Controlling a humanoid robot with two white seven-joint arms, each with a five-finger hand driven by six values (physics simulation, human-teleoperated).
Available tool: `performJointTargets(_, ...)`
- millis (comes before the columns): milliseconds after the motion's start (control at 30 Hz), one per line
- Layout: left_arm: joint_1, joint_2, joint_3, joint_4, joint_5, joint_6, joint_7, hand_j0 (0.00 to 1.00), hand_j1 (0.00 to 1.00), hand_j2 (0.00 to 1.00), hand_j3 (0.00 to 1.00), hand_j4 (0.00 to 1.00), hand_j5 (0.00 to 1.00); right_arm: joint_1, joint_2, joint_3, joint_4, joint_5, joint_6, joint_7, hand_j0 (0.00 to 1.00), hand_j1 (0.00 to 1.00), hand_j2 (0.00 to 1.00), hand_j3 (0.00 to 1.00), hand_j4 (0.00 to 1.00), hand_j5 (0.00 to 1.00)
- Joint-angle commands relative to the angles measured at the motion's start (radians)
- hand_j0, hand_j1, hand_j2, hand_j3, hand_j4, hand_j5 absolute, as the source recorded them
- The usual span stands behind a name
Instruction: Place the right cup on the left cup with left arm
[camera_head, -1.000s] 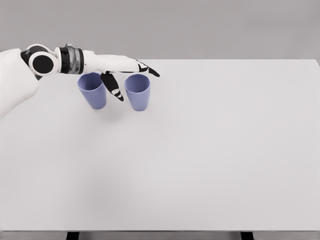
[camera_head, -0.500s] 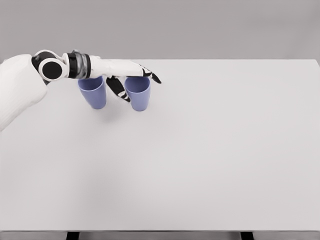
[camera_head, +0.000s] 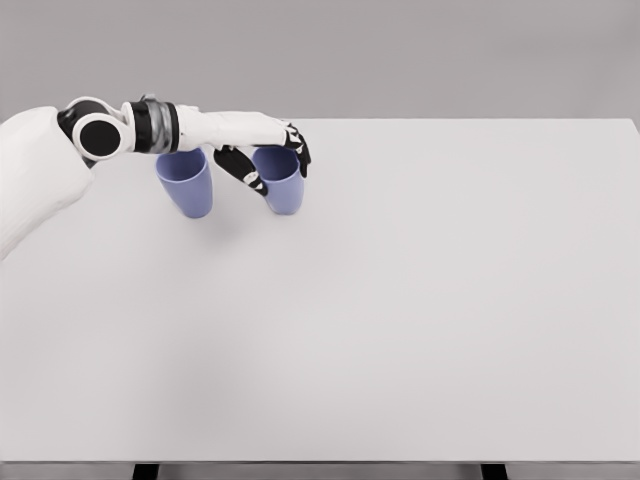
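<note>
1. Blue-violet plastic, both cups: left cup (camera_head: 186, 183) and right cup (camera_head: 281, 180) stand upright near the far left corner of the white tabletop (camera_head: 400, 320), close to its far edge, side by side with a clear gap between them.
2. Your left hand (camera_head: 262, 150) reaches in from the left over the left cup's rim and sits at the right cup's top.
3. Fingers are curled around the upper part of the right cup: thumb (camera_head: 243, 168) on its near-left side in the gap between the cups, the other fingers (camera_head: 298, 152) wrapped over the far-right rim. Looks like a closed grasp, though contact behind the cup is hidden.
4. Right cup seems just off the tabletop or about to leave it; the view doesn't settle it. Treat the lift as barely begun at most.
5. Right arm isn't visible.
6. Done so far, judging from this: approach and grasp of the right cup.
7. Left to do: lift it clear above the left cup's rim, carry it left, line it up over the left cup, lower it on, release.
8. Watch out: your forearm hangs right above the left cup, so the leftward carry needs height or you may knock it.
</note>
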Motion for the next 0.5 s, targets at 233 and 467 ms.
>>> performJointTargets(233,-0.014,0.069,0.005,-0.129,0.058,0.003,-0.026,0.51,0.51,0.51,0.51,0.51,0.51,0.000,0.000,0.000,0.000,0.001,-0.001,0.000,1.00,1.00,1.00,1.00,1.00,1.00)
performJointTargets(467,-0.068,0.185,0.001,-0.277,0.170,0.003,-0.050,0.50,0.50,0.50,0.50,0.50,0.50,-0.002,0.000,0.000,0.000,0.001,-0.001,0.000,1.00,1.00,1.00,1.00,1.00,1.00)
